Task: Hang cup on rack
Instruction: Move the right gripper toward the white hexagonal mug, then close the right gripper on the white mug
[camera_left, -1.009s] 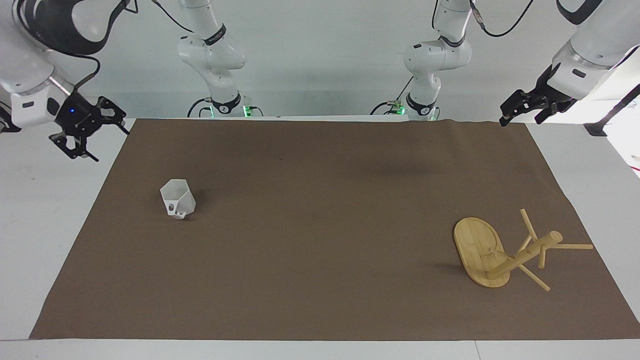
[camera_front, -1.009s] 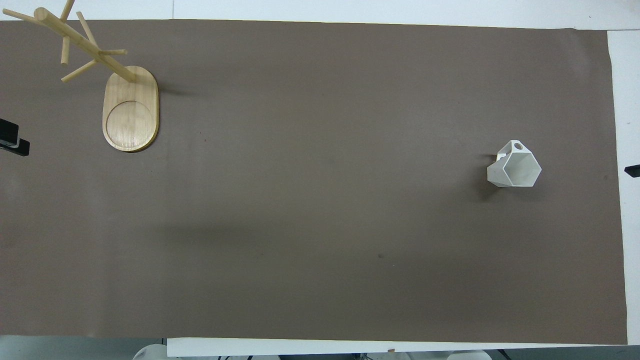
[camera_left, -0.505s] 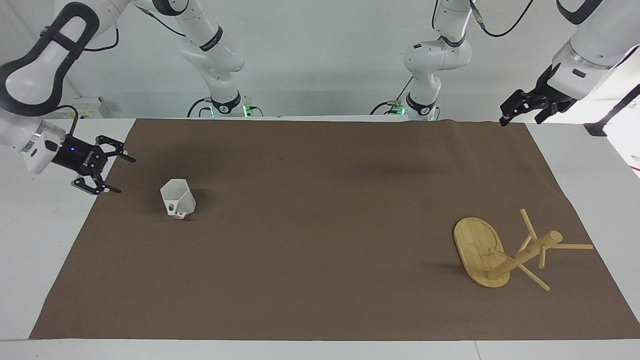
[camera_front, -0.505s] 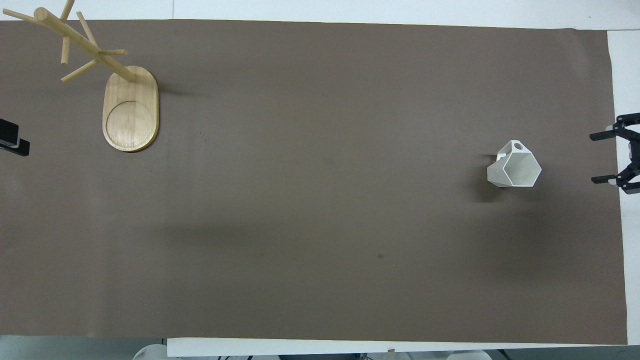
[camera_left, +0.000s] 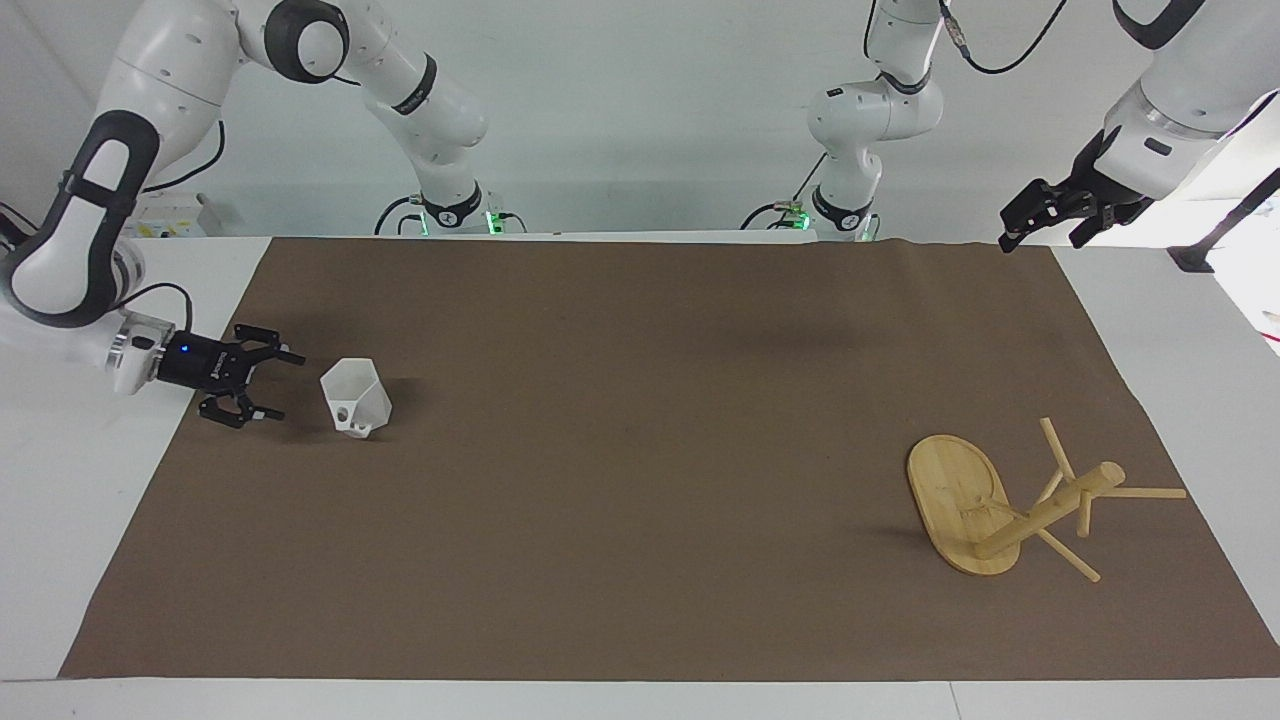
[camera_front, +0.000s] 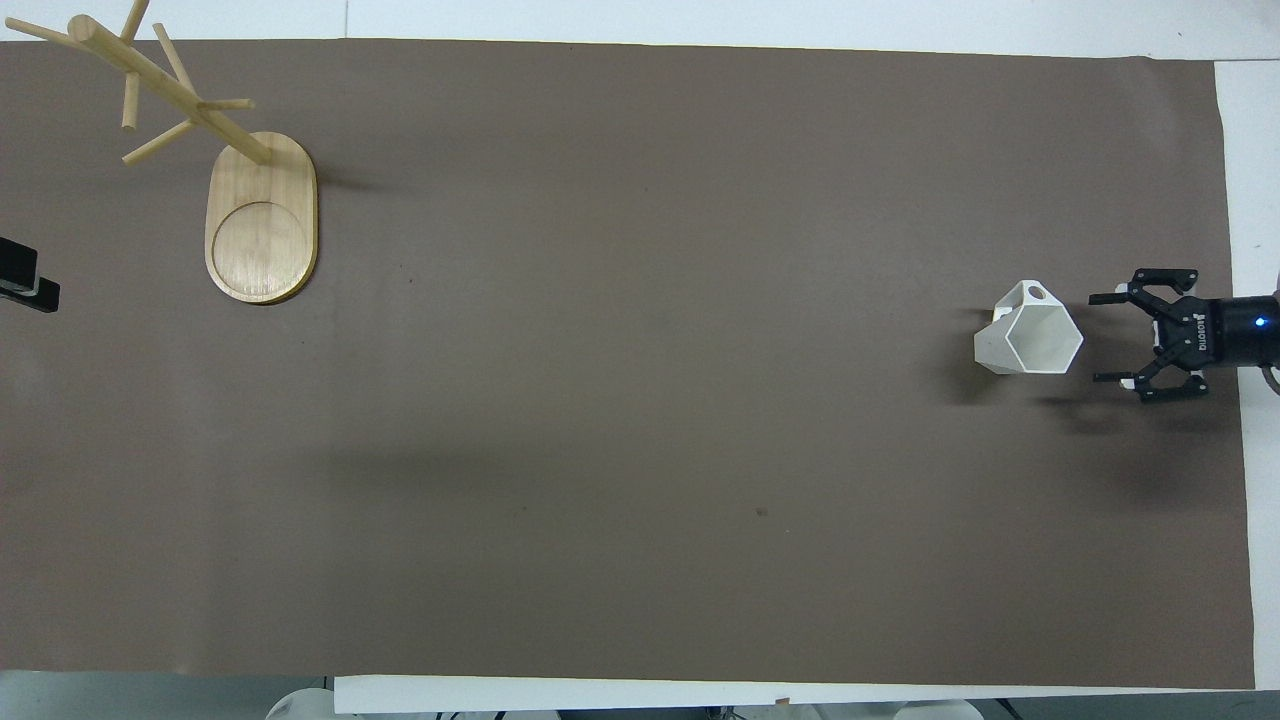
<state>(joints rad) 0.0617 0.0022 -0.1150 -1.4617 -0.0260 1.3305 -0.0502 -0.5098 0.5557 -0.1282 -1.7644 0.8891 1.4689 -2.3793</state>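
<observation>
R gripper (camera_left: 282, 384) sits low over the brown mat (camera_left: 640, 480) at the right arm's end of the table, lying roughly horizontal w/ fingers spread wide, pointed at the cup (camera_left: 355, 396). It holds nothing; tips just beside the cup, not touching. Cup stands upright on the mat, mouth up, blocky handle on the side away from the robots. Rack (camera_left: 1000, 505) stands upright at the left arm's end, well apart from the cup. L gripper (camera_left: 1035, 228) waits raised over the middle of the mat's left-arm end, fingers apart, empty.
</observation>
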